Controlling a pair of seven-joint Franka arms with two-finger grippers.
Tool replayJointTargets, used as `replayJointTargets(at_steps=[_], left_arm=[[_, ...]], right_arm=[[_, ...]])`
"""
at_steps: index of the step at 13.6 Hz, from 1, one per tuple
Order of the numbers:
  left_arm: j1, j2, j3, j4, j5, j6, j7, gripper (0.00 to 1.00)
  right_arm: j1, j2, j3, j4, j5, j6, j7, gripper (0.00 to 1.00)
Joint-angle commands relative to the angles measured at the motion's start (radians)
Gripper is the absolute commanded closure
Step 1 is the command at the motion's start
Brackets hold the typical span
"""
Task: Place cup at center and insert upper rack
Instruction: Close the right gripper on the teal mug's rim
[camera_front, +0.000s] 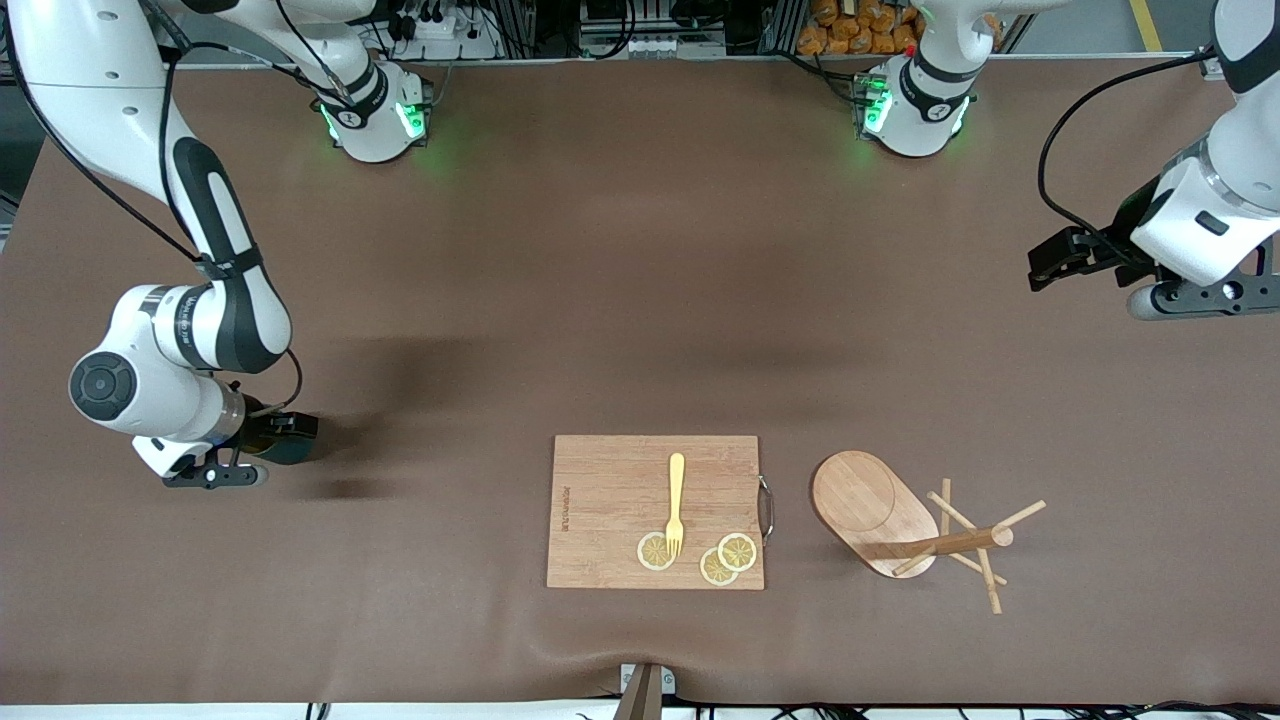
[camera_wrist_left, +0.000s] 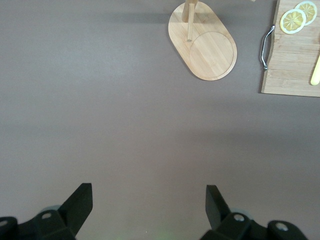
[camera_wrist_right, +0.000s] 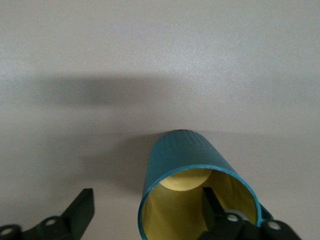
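The cup (camera_wrist_right: 192, 187), a small teal cylinder with fine ribbing outside and a smooth tan-yellow glaze inside, sits toward the right arm's end of the table, its open mouth facing the right wrist camera. The right gripper (camera_wrist_right: 145, 207) is at the cup: one dark finger (camera_wrist_right: 212, 202) reaches inside the mouth against the wall, the other stands outside and clear of the rim, so the fingers are apart and not clamped. In the front view the right gripper (camera_front: 262, 440) hides most of the cup. The upper rack (camera_front: 905, 525), a light bamboo mug tree with a smooth oval base, a round post and thin stick pegs, stands toward the left arm's end, just beside a rectangular wooden cutting board (camera_front: 610, 500) with a metal handle. On the board lie a pale yellow fork (camera_front: 676, 500) and three lemon slices (camera_front: 718, 558). The matte brown table covering (camera_front: 620, 300) is bare at the center. The left gripper (camera_wrist_left: 149, 202) waits over bare covering, fingers wide apart, holding nothing.
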Motion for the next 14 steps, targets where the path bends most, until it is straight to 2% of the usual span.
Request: replayJointTargets(at_steps=[1,4,9,14], left_arm=[[0.002,0.001,-0.007,0.01,0.016,-0.005,-0.016,0.0],[0.001,0.001,-0.008,0.01,0.016,-0.005,-0.051,0.0],[0.004,0.001,-0.008,0.009,0.016,-0.005,-0.051,0.0],[0.005,0.005,-0.007,0.01,0.018,-0.002,-0.05,0.0]], right_arm=[[-0.001,0.02,0.004,0.004,-0.005,0.024,-0.007,0.26],[-0.001,0.021,0.004,0.007,-0.007,0.024,-0.031,0.58],[-0.001,0.02,0.004,0.013,-0.005,0.023,-0.076,0.98],[0.011,0.012,0.005,0.021,-0.005,0.013,-0.074,1.0]])
